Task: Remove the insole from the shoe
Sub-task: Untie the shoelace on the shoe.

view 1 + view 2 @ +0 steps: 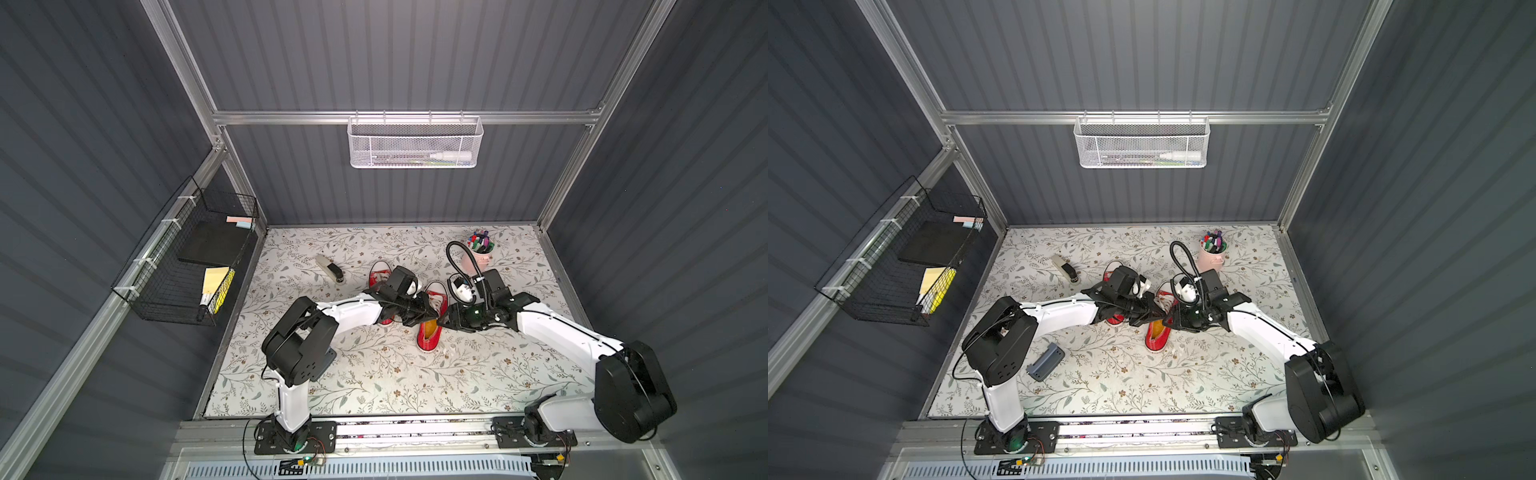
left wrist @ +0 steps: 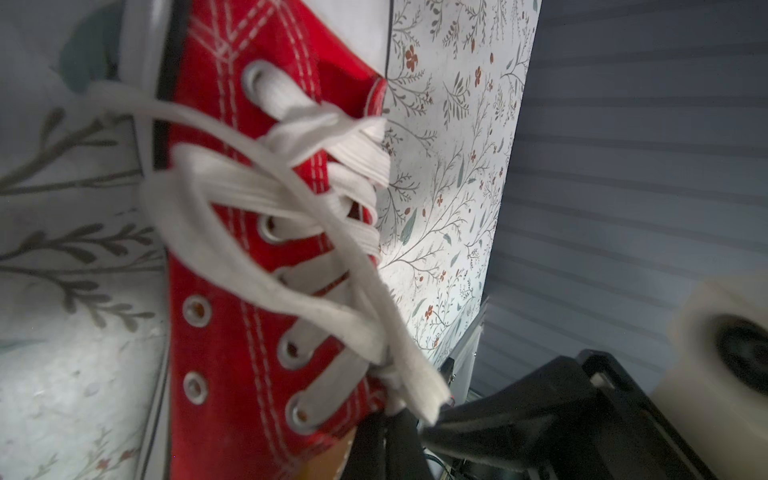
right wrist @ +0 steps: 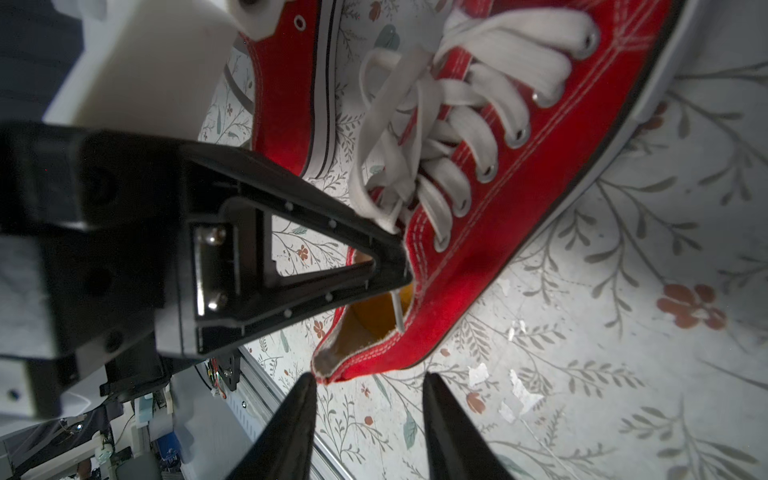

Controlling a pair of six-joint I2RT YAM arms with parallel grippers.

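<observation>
Left gripper (image 3: 400, 268) was clamped on the shoe (image 3: 519, 232) collar, evidently to steady it. Right gripper (image 3: 370, 401) stood part-open and empty, just short of the insole (image 3: 370, 318).

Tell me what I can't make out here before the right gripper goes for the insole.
- Insole: only its yellow heel end shows; the shoe upper and laces hide the rest in every view.
- Left gripper: shut at the shoe's edge, but whether it pinches canvas or lace is unclear; its own tip covers the spot.
- Second shoe: mostly under the left arm in both top views.
</observation>
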